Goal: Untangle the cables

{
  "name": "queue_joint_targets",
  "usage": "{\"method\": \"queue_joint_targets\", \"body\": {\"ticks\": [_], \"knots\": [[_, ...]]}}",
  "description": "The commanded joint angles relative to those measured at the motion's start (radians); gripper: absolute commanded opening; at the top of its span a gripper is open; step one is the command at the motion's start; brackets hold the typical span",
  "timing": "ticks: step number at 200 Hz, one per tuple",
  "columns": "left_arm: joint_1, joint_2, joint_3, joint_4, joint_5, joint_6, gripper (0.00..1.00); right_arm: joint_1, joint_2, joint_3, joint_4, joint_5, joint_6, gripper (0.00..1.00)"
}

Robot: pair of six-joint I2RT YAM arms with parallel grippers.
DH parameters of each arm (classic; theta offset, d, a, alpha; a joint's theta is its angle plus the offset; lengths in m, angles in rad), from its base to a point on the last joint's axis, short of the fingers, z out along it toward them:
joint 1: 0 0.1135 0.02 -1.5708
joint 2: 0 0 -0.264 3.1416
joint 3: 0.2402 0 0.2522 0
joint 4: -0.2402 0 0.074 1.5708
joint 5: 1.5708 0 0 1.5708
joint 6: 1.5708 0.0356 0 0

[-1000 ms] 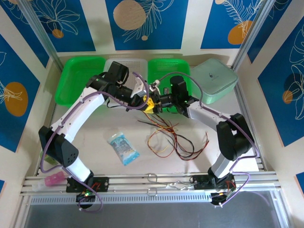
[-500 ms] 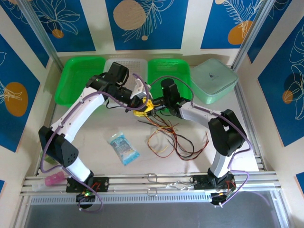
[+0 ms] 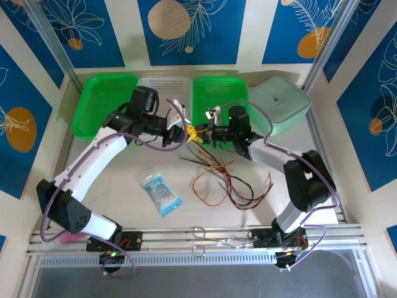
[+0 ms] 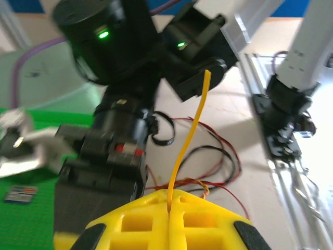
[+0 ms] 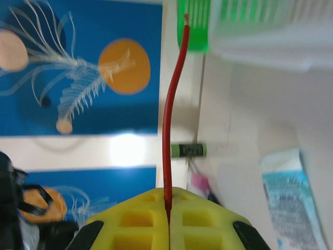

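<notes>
The cables (image 3: 226, 181) lie as a loose tangle of red, dark, orange and pale wires on the table's middle. Above and behind the tangle my two grippers meet tip to tip. My left gripper (image 3: 185, 131) is shut on an orange cable (image 4: 188, 133) that rises from between its yellow fingers, the left gripper (image 4: 170, 200) closed tight around it. My right gripper (image 3: 200, 132) is shut on a red cable (image 5: 168, 135), which stands straight up from the right gripper (image 5: 168, 205). In the left wrist view, more red and dark cables (image 4: 221, 156) lie on the table beyond.
At the back stand a green tray (image 3: 102, 102), a white basket (image 3: 162, 84), a second green tray (image 3: 220, 93) and a mint box (image 3: 282, 102). A blue-and-white packet (image 3: 161, 194) lies left of the tangle. A metal rail (image 3: 205, 236) runs along the front edge.
My right gripper has closed on the red cable. The left arm has swung its elbow out to the left, and the two grippers still sit in roughly the same place.
</notes>
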Motion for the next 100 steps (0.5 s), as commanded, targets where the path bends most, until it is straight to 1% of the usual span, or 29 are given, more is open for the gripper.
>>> {"method": "queue_joint_targets", "body": {"ticks": [1, 18, 31, 55, 77, 89, 100], "knots": [[0.01, -0.064, -0.03, 0.298, -0.085, -0.199, 0.0, -0.02, -0.128, 0.012, -0.06, 0.183, -0.082, 0.0], [0.008, -0.072, -0.016, 0.375, -0.116, -0.281, 0.0, -0.037, -0.193, 0.044, -0.15, 0.261, -0.133, 0.0], [0.007, -0.068, 0.01, 0.411, -0.118, -0.338, 0.0, -0.048, -0.236, 0.067, -0.19, 0.305, -0.173, 0.0], [0.007, -0.05, 0.068, 0.497, -0.17, -0.497, 0.0, -0.055, -0.306, 0.125, -0.263, 0.376, -0.255, 0.0], [0.005, -0.041, 0.098, 0.63, -0.146, -0.586, 0.0, -0.055, -0.356, 0.192, -0.334, 0.447, -0.342, 0.0], [0.001, -0.035, 0.113, 0.72, -0.154, -0.647, 0.0, -0.055, -0.379, 0.226, -0.366, 0.488, -0.367, 0.0], [-0.002, -0.021, 0.141, 0.761, -0.164, -0.677, 0.0, -0.054, -0.394, 0.247, -0.369, 0.506, -0.39, 0.0]]}}
